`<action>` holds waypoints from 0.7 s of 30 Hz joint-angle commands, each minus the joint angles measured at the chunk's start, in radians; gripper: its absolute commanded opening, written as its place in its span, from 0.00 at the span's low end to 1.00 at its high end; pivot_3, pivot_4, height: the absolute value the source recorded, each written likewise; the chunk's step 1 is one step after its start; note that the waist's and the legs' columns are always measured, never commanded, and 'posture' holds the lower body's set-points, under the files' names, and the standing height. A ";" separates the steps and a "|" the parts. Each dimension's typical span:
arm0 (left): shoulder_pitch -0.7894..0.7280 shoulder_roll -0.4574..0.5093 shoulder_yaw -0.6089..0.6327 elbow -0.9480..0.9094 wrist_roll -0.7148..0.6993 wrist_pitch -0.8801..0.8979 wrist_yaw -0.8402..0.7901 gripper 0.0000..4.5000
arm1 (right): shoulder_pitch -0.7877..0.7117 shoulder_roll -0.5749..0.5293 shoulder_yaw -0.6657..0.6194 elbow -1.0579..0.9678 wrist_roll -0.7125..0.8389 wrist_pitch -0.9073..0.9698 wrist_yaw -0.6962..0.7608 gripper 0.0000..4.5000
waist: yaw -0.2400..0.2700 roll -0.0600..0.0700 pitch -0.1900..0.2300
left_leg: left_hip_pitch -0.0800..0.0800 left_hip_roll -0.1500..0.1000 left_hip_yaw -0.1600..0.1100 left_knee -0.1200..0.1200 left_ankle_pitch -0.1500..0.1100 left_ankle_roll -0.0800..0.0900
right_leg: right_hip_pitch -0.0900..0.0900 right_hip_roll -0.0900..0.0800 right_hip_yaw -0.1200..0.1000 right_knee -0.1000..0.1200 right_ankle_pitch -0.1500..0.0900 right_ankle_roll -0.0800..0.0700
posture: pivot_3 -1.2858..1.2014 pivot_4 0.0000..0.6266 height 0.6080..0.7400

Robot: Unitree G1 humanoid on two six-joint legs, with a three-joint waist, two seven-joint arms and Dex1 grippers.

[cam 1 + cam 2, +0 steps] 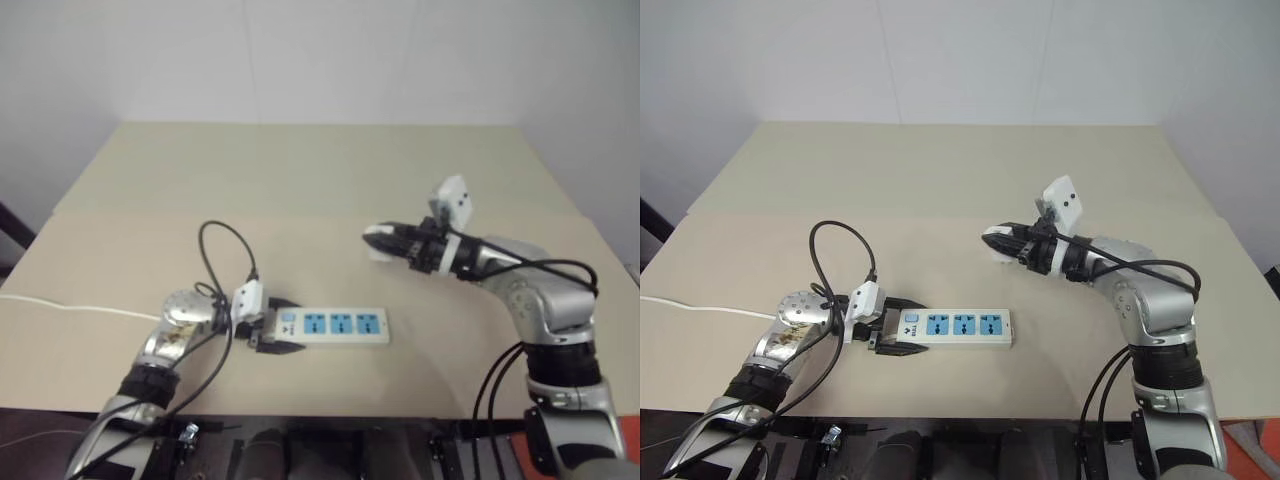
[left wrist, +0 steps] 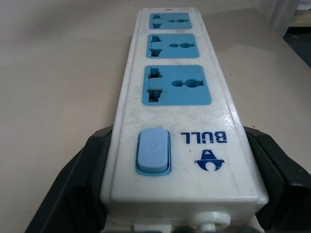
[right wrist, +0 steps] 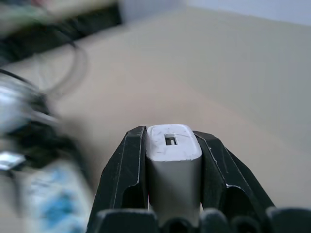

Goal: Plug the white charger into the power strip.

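Observation:
The power strip (image 1: 340, 326) lies flat near the table's front edge, a white bar with three blue sockets and a blue switch (image 2: 154, 151) at its left end. My left gripper (image 1: 272, 333) clamps that switch end, one black finger (image 2: 77, 179) on each long side. The white charger (image 3: 173, 154) sits between the black fingers of my right gripper (image 1: 378, 243), which is shut on it. That gripper hangs above the table, to the right of the strip and farther back, pointing left.
A thin white cord (image 1: 75, 309) runs off the table's left edge. A black cable (image 1: 228, 250) loops above my left wrist. The tan table (image 1: 320, 180) stretches back to a white wall.

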 commanded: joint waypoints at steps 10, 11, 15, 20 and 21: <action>-0.001 0.020 -0.003 -0.012 0.008 0.002 -0.001 0.73 | 0.103 0.162 0.210 0.111 -0.187 -0.505 0.148 0.25 | -0.008 0.000 0.000 | 0.001 0.001 0.000 0.000 0.000 0.000 | 0.000 0.002 0.000 0.000 0.000 0.000 | 0.52 0.24 1.00; -0.001 0.019 -0.004 -0.013 0.008 0.003 -0.002 0.73 | 0.102 0.173 0.222 0.138 -0.204 -0.537 0.150 0.25 | -0.008 0.000 0.000 | 0.001 0.001 0.000 0.000 0.000 0.000 | 0.000 0.002 0.000 0.000 0.000 0.000 | 0.52 0.24 1.00; -0.001 0.016 -0.006 -0.014 0.008 0.005 0.000 0.73 | 0.100 0.200 0.254 0.212 -0.243 -0.612 0.167 0.25 | -0.008 0.000 0.000 | 0.001 0.001 0.000 0.000 0.000 0.000 | 0.000 0.002 0.000 0.000 0.000 0.000 | 0.52 0.24 1.00; 0.001 0.014 -0.008 -0.012 0.009 0.004 -0.001 0.73 | 0.099 0.219 0.292 0.256 -0.263 -0.639 0.190 0.25 | -0.008 0.000 0.000 | 0.002 0.001 0.000 0.000 0.000 0.000 | 0.000 0.002 0.000 0.000 0.000 0.000 | 0.52 0.24 1.00; 0.000 0.014 -0.009 -0.010 0.010 0.003 -0.002 0.73 | 0.098 0.223 0.298 0.259 -0.262 -0.638 0.197 0.25 | -0.008 0.000 0.000 | 0.002 0.001 0.000 0.000 0.000 0.000 | 0.000 0.002 0.000 0.001 0.000 0.000 | 0.52 0.24 1.00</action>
